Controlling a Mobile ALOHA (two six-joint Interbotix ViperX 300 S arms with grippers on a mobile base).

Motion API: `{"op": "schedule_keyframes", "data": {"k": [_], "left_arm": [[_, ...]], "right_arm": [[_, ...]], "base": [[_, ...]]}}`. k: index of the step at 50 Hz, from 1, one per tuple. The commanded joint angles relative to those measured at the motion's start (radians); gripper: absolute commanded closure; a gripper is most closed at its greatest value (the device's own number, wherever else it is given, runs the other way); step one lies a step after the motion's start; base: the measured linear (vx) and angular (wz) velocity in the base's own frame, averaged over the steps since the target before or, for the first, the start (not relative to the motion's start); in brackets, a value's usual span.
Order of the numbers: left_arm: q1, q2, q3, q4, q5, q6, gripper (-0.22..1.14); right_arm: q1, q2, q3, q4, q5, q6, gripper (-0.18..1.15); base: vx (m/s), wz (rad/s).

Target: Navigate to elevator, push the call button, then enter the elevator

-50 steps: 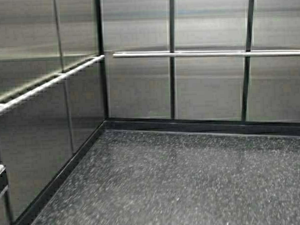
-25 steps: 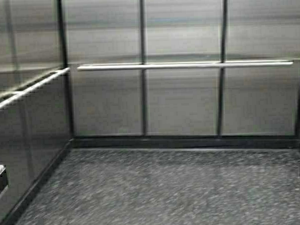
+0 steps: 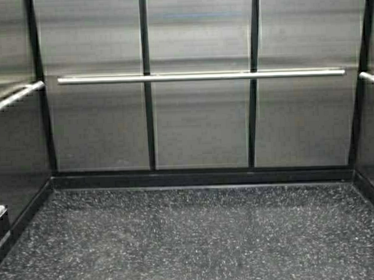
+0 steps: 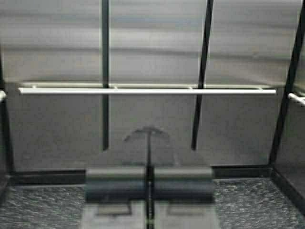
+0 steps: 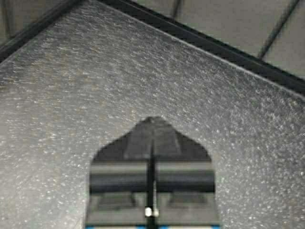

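- Elevator: steel-panelled rear wall fills the frame's upper half, handrail across centre, speckled floor below.
- Left gripper: fingers together, facing the wall.
- Right gripper: fingers together, above the floor.

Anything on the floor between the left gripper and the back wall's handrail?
Nothing: the left wrist view shows only bare speckled dark floor and steel wall panel before the handrail.

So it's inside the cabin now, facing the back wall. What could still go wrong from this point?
1. If the base rolls further forward, the closed left gripper, which points at the back wall, could strike the handrail or the steel panels of the elevator.
2. The side rails sit close on both flanks, so a turn could clip an arm.
3. The closed right gripper hangs over the speckled floor; dipping could scrape it.
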Motion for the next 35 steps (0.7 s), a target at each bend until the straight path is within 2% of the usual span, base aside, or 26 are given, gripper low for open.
{"op": "schedule_keyframes", "data": {"k": [1, 11, 25, 35], "left_arm": [[0.000, -0.078, 0.006, -0.003, 0.012, 0.006, 0.89], [0.008, 0.011, -0.003, -0.005, 0.020, 0.025, 0.89], [0.006, 0.041, -0.034, -0.011, -0.037, 0.005, 0.89], [0.009, 0.089, -0.032, 0.014, -0.040, -0.011, 0.89]], "right_arm": [[0.023, -0.084, -0.017, 0.003, -0.005, 0.003, 0.91], [0.017, -0.028, -0.020, 0.003, 0.003, 0.000, 0.91], [0.025, -0.121, 0.061, 0.008, 0.046, 0.005, 0.91], [0.014, -0.080, 0.052, 0.003, 0.084, 0.000, 0.91]], "base": [[0.34, 0.06], [0.45, 0.06], [0.39, 0.07], [0.43, -0.15]]}}
